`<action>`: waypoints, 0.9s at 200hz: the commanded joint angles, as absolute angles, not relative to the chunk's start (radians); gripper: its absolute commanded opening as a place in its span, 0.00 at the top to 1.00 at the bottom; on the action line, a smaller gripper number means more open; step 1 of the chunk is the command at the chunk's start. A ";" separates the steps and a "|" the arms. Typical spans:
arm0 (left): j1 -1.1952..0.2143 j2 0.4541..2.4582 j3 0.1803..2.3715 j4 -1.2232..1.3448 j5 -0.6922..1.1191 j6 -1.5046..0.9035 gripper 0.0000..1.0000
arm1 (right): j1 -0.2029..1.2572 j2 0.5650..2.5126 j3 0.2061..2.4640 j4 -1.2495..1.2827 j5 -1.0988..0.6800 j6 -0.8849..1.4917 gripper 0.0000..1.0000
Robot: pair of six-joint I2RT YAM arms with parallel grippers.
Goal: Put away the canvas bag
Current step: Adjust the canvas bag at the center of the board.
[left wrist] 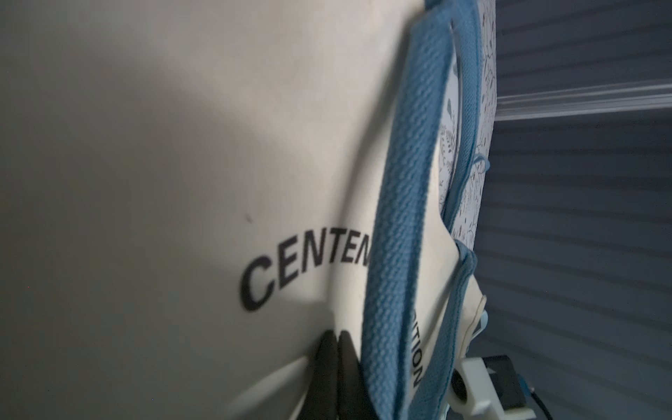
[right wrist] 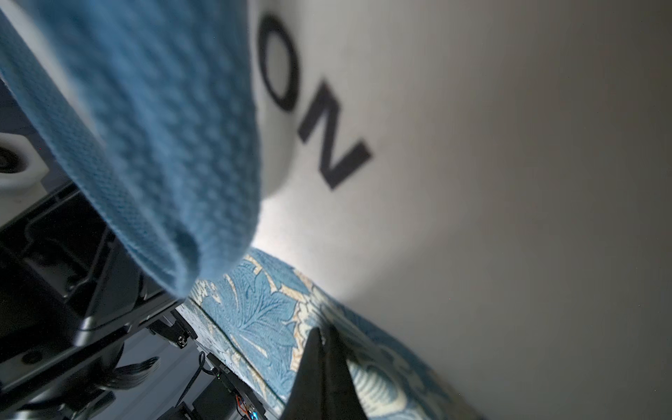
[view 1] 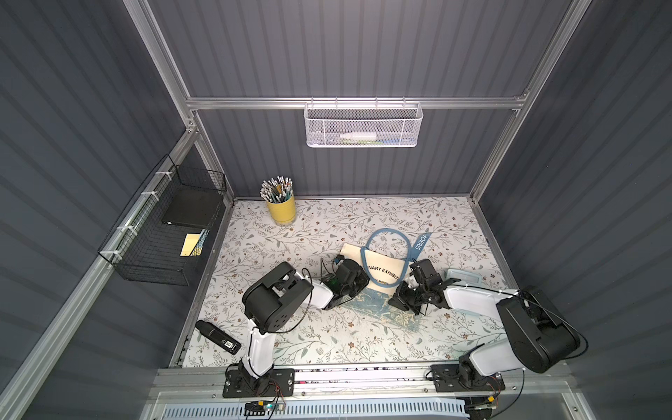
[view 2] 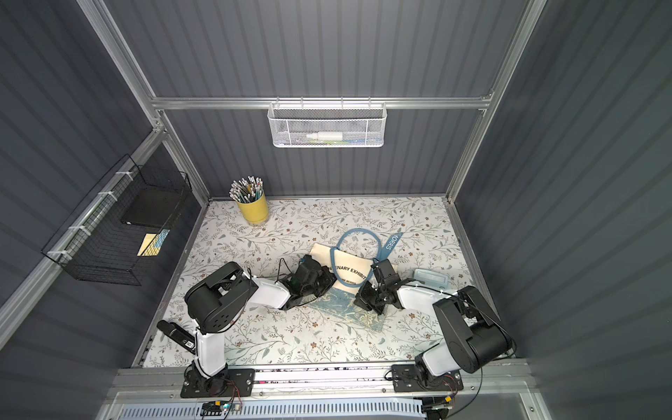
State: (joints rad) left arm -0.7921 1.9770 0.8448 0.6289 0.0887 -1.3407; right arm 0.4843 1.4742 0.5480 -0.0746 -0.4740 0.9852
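— Jaws?
— The left gripper (left wrist: 336,336) is pinched closed on the cream panel of the canvas bag (view 1: 385,267). The right gripper (right wrist: 324,332) is clamped on its floral band.
— Where is the bag?
— Mid-table, between both arms.
— Containers?
— The yellow cup (view 1: 280,212) is full of pencils (view 1: 276,189). The white mesh basket (view 1: 316,123) on the back rail holds a bottle (view 1: 358,136). The black wire basket (view 1: 152,262) holds a black box (view 1: 191,207).
— Room?
— Floral tabletop (view 1: 327,338), grey ribbed walls.

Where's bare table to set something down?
Free: the front strip between the rail and the canvas bag; the back right corner behind its handle loop; between pencil cup and bag. Crowded: centre, left end effector and right end effector shut on the bag.
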 commanded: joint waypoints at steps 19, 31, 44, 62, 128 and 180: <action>-0.792 2.075 0.926 0.557 0.190 -1.260 1.00 | 0.488 1.499 0.545 -0.120 -0.462 0.965 1.00; -0.791 2.073 0.957 0.548 0.192 -1.256 1.00 | 0.488 1.500 0.546 -0.122 -0.461 0.966 1.00; -0.792 2.061 1.002 0.511 0.179 -1.235 1.00 | 0.488 1.499 0.546 -0.122 -0.459 0.969 1.00; -0.790 2.058 1.095 0.418 0.163 -1.187 1.00 | 0.488 1.496 0.541 -0.118 -0.457 0.973 1.00; -0.735 2.188 1.495 0.143 0.144 -0.957 1.00 | 0.488 1.491 0.536 -0.114 -0.460 0.973 1.00; -0.666 2.445 1.840 -0.002 0.198 -0.790 1.00 | 0.488 1.499 0.541 -0.115 -0.466 0.963 1.00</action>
State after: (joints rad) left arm -0.6979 2.3211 1.6897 0.1516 0.1677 -0.9222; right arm 0.4843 1.4761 0.5495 -0.0750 -0.4751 0.9775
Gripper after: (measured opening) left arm 0.047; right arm 0.049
